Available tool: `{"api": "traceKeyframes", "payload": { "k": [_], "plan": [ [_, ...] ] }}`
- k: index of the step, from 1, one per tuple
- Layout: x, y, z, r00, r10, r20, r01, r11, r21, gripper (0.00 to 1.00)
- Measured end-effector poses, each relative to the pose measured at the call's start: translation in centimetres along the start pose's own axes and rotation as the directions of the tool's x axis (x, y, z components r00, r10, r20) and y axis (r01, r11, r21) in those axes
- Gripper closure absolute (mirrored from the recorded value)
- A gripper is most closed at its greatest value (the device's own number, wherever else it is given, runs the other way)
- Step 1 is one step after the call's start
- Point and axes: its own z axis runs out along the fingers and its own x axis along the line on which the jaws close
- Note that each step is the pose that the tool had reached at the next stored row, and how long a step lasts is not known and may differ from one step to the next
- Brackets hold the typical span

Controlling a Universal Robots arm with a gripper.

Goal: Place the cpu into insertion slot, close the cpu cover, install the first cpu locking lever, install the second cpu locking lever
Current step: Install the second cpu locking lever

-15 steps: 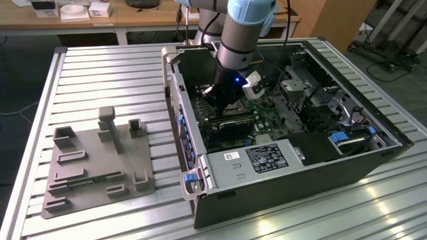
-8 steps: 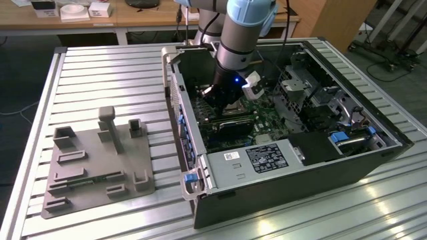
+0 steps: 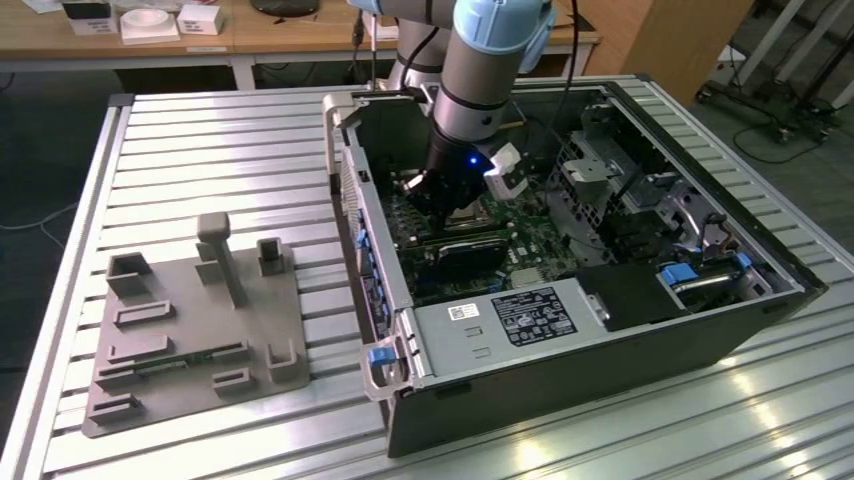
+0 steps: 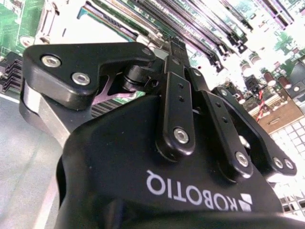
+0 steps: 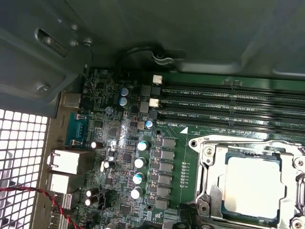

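Note:
In the first wrist view the cpu [image 5: 250, 183] lies flat in the insertion slot [image 5: 196, 143], its pale silvery top facing up. The cpu cover [image 5: 248, 149], a thin metal frame, lies down around the chip. I cannot make out how the locking levers stand. In the exterior view my gripper [image 3: 441, 198] reaches down into the open computer case, right above the socket area [image 3: 470, 216] on the green motherboard [image 3: 541, 245]. Seen in the second wrist view, the gripper [image 4: 169, 45] has its black fingers [image 4: 174, 71] drawn together, shut, with nothing visibly between them.
Long black memory slots [image 5: 228, 102] run beside the socket. Capacitors [image 5: 140, 162] and a red wire [image 5: 43, 191] sit near the case's rear wall. A labelled power supply box [image 3: 514, 315] fills the case's near end. A grey fixture plate [image 3: 187, 320] lies at the exterior view's left.

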Motion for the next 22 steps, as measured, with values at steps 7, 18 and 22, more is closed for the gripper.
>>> {"api": "traceKeyframes", "payload": {
  "k": [7,18,22],
  "plan": [
    [0.0,0.01,0.02,1.0,0.0,-0.0004,0.0,1.0,0.0059,0.89],
    [0.03,0.04,-0.64,1.0,-0.002,-0.0007,0.002,1.0,0.0071,0.89],
    [0.04,0.08,-1.06,1.0,-0.002,-0.0005,0.002,1.0,0.0071,0.89]
  ]
}}
